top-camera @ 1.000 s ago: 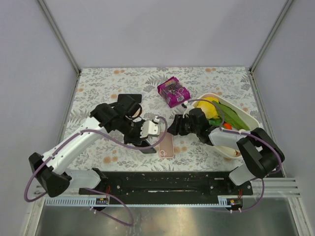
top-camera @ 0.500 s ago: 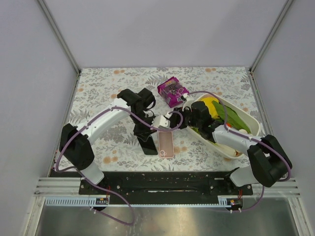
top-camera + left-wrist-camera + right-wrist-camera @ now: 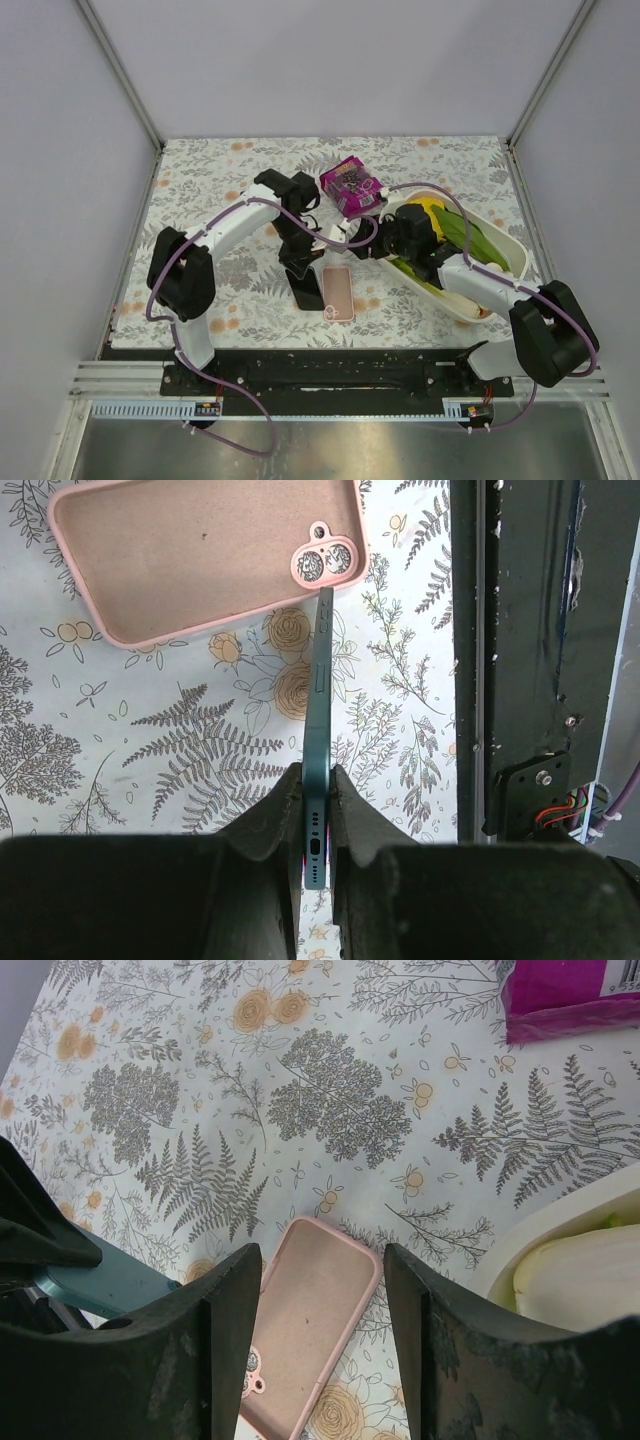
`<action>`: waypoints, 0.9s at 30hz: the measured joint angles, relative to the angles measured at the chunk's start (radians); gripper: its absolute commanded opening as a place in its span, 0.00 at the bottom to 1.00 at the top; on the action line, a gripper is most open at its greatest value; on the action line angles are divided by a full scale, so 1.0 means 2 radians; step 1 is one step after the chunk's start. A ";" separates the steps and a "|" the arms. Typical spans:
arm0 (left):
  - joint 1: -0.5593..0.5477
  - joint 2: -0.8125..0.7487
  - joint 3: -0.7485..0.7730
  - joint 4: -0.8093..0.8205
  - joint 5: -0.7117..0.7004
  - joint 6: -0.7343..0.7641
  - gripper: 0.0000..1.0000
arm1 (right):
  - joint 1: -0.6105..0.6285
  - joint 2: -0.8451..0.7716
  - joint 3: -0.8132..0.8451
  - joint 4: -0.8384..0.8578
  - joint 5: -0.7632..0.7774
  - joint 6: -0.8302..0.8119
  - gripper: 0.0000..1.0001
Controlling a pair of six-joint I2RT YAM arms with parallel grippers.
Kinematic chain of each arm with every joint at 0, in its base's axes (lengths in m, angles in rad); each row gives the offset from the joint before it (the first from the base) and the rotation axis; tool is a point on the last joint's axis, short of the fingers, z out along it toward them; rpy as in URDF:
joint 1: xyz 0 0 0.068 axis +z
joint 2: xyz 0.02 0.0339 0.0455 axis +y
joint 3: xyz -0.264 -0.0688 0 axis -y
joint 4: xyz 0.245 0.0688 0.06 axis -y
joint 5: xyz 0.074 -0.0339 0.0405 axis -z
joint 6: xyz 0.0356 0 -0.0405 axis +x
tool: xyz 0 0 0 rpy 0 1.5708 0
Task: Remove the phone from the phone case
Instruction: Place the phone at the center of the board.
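Teal flat-slab phone (image 3: 318, 710) clamped edge-on in left gripper (image 3: 317, 780), long axis 12–6 | empty pink silicone case (image 3: 200, 555) lies flat at 11 o'clock off its far end | right gripper (image 3: 320, 1260) jaws apart above case | likely just set-down left

phone (image 3: 318, 770): slim, teal edge, out of its case, turned on edge, lower centre of left wrist view.
case (image 3: 200, 555): pink, empty, flat, hollow side up, upper left, just beside the phone's far end.

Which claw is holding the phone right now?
The left claw, shut on the teal phone held edge-on; the right claw stands open, holding nothing.
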 measured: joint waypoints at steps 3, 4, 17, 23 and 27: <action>0.005 0.002 0.000 -0.001 0.004 0.005 0.00 | -0.002 -0.001 0.000 0.000 0.004 -0.002 0.61; 0.005 0.002 0.000 -0.002 0.006 0.007 0.00 | -0.002 -0.001 0.000 0.000 0.005 -0.002 0.61; 0.012 -0.045 -0.056 0.008 0.020 0.027 0.00 | -0.003 -0.001 0.000 0.000 0.005 -0.002 0.61; 0.026 -0.055 -0.076 0.008 0.031 0.032 0.00 | -0.003 -0.001 0.000 0.001 0.005 -0.002 0.61; 0.029 -0.051 -0.076 0.007 0.037 0.031 0.00 | -0.004 0.000 0.000 0.001 0.005 -0.002 0.61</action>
